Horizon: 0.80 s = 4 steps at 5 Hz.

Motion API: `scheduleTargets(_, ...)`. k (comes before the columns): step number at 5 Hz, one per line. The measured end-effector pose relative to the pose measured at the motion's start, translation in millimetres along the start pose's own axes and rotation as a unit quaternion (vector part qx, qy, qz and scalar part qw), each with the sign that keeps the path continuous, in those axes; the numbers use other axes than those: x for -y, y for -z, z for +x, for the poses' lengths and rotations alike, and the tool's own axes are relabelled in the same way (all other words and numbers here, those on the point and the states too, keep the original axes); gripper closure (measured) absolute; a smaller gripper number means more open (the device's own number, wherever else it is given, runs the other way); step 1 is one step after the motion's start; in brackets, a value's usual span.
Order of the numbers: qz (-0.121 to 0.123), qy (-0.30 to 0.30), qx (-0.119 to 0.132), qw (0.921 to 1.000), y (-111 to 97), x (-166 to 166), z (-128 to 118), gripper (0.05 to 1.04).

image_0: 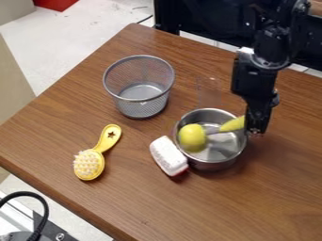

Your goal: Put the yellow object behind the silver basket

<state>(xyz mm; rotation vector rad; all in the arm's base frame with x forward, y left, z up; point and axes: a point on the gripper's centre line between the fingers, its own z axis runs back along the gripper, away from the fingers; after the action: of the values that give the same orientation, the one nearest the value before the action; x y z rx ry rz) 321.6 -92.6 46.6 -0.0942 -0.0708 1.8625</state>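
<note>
With 12 o'clock at the top of the view, the brown wooden table point(144, 202) has lengthwise grain and a soft sheen, its rounded far corner at 11 o'clock; it runs out of view to the right and below. The mesh basket point(140, 106) stands upright at 11 o'clock from the table's middle. The steel pot point(217, 164) is at 4 o'clock from the basket. In the pot is the yellow object point(192, 137), round head toward 9 o'clock, handle slanting up toward 2 o'clock at the rim. The gripper point(255, 132) hangs by that handle at the pot's 3 o'clock; it is nearly closed and grips the handle. A white block point(168, 156) with a red underside sits at the pot's 8 o'clock. The yellow brush point(89, 164) lies bristles up, at 7 o'clock from the basket.

Around the table is a pale, marked floor point(44, 52), with a red item point(56, 4) at 11 o'clock, a beige panel point(11, 84) at 10 o'clock and dark furniture point(198, 21) beyond the table at 1 o'clock. A black cable point(45, 207) loops at 7 o'clock.
</note>
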Motion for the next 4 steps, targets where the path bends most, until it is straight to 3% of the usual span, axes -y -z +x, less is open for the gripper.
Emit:
scheduleTargets(2, -0.023, -0.018, 0.031, 0.9991, -16.6, 7.1, -5.2, 0.844)
scheduleTargets(3, -0.043, -0.011, 0.063, 0.997, -24.9, 7.0, -10.6, 0.844)
scheduleTargets(4, -0.064, 0.009, 0.076, 0.995, -44.3, 19.6, -16.7, 0.844)
